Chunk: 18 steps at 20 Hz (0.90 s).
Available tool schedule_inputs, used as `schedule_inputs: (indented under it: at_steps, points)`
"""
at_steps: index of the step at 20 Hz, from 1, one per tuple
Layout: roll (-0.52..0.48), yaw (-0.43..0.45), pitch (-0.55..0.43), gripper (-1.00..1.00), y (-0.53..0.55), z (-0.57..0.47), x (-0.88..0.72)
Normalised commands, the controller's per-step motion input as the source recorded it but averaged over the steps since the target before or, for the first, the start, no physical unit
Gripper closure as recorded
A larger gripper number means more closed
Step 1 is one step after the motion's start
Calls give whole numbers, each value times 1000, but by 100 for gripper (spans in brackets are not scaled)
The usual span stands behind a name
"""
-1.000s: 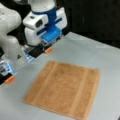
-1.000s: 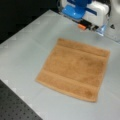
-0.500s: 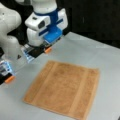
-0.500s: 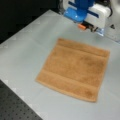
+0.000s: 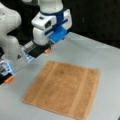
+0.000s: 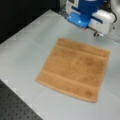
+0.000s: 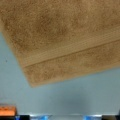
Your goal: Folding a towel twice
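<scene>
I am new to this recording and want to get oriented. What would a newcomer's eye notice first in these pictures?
First, the tan towel, lying flat and unfolded in the middle of the grey table; paler stripes run near two of its edges. Next, the white and blue robot arm hangs over the table beyond the towel's far edge, with its gripper close to one corner and not touching it. The wrist view shows that corner from above.

The white-and-blue arm reaches in from the upper left in a front view, its claw (image 5: 46,50) pointing down and holding nothing. In a front view the claw (image 6: 98,33) sits at upper right. An orange block (image 7: 7,110) shows at the wrist view's lower left.
</scene>
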Motion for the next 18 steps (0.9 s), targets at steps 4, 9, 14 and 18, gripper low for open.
schedule_inputs:
  at_steps: [4,9,14,18]
  points:
    - [-15,-188,190,-100,254,45,378]
    - [-28,-174,212,-100,327,-1,418]
    - [-65,-132,187,-100,371,-49,484]
    - [-81,-124,148,-100,405,-95,499]
